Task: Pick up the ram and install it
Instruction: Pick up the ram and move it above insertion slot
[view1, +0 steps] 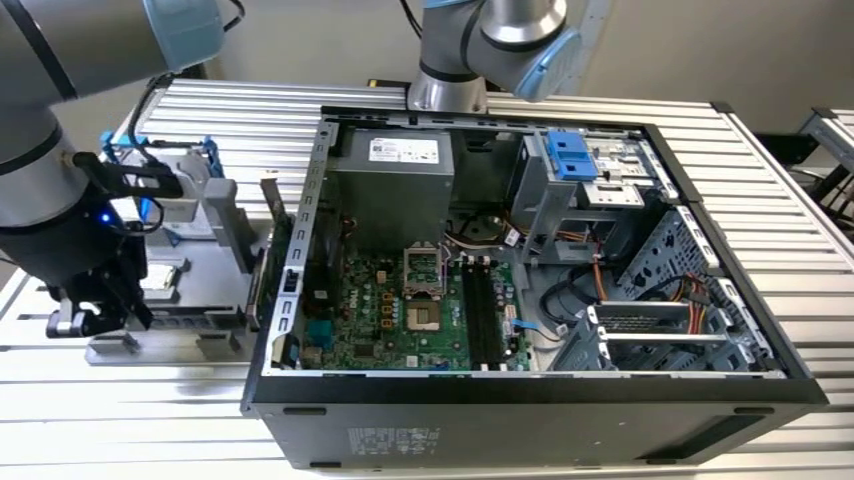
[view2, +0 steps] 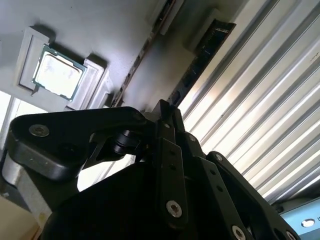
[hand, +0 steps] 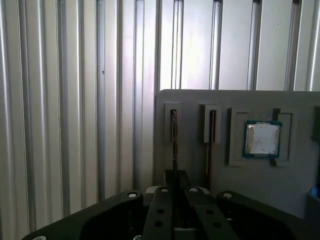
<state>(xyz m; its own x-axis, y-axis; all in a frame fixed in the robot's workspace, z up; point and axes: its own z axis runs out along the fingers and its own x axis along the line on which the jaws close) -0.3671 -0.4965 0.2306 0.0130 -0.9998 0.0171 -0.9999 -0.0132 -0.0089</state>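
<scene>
Hangs low at the exterior view's left over a grey fixture tray set on the slatted metal worktop, just beside the open computer case. Grips the ram with jaws drawn nearly together, a black fingertip to either side of the thin board and, by the look of both wrist views, pressed against it. Holds it edge-on, upright, lifted clear of its narrow slot in the tray, near end between the jaws and far end running off toward the tray's edge. Has for neighbour a second stick standing the same way in the next slot, apart from the first, and beyond that a square processor chip lying flat in its own recess. Not yet carried across to the case. Over there, well apart from the jaws: a green motherboard, long black slot strips running side by side across it, a grey power supply box against the far wall
</scene>
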